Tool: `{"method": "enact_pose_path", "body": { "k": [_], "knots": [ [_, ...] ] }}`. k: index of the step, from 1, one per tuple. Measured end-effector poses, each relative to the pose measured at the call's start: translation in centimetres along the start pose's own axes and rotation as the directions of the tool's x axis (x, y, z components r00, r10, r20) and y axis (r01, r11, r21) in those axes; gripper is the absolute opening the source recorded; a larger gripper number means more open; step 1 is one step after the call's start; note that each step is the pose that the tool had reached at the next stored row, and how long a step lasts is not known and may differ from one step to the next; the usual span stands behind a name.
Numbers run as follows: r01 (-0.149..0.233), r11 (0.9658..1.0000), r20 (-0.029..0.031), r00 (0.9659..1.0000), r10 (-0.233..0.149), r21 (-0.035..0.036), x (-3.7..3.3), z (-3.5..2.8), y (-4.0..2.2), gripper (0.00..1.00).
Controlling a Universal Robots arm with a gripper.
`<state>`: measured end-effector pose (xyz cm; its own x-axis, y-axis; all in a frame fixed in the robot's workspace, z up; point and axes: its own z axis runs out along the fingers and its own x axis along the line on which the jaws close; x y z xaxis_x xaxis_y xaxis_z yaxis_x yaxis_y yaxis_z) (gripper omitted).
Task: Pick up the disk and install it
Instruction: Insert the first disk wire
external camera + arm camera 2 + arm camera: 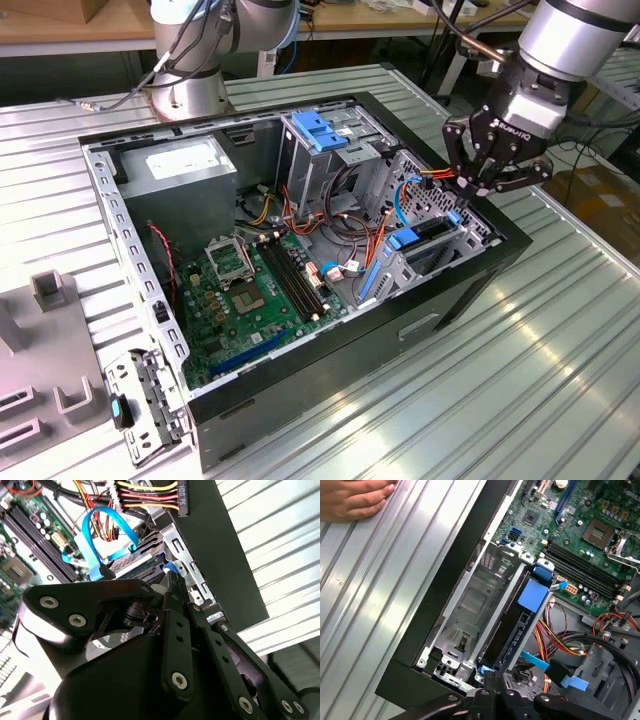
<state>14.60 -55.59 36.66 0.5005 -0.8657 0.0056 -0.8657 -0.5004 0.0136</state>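
— Disk with blue plastic side rails (515,622), the flat rectangular drive: where is it?
— It sits slotted inside the grey metal drive cage (472,597), at the exterior view's right end of the open black computer case (300,385). This cage is just beside the green motherboard (240,300).
— And the black gripper (470,192)?
— It hangs directly over that cage. In both wrist views its fingers look closed together, with no gap that I can see. The tips are at the blue end of the disk; I cannot tell if they touch it.
— Something more?
— A person's hand (352,497) rests flat on the ribbed metal table (375,585), apart from the case.
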Motion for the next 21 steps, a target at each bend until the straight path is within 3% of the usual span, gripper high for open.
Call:
{"method": "enact_pose_path", "body": {
  "k": [5,7,12,18,21],
  "knots": [
    [0.073,0.9974,-0.0011,0.9974,-0.073,0.0004,-0.02,-0.16,-0.01,0.11],
    [0.101,0.9948,-0.0014,0.9948,-0.101,0.0006,-0.04,-0.31,-0.03,0.11],
    [0.117,0.9931,-0.007,0.9931,-0.117,-0.0034,-0.35,-0.38,-0.39,0.11],
    [0.131,0.9914,-0.0072,0.9914,-0.131,-0.0034,-1.16,-0.4,-1.58,0.11],
    [0.167,0.9859,-0.0076,0.9858,-0.167,-0.0033,-1.19,-0.39,-1.67,0.11]
  ]
}}
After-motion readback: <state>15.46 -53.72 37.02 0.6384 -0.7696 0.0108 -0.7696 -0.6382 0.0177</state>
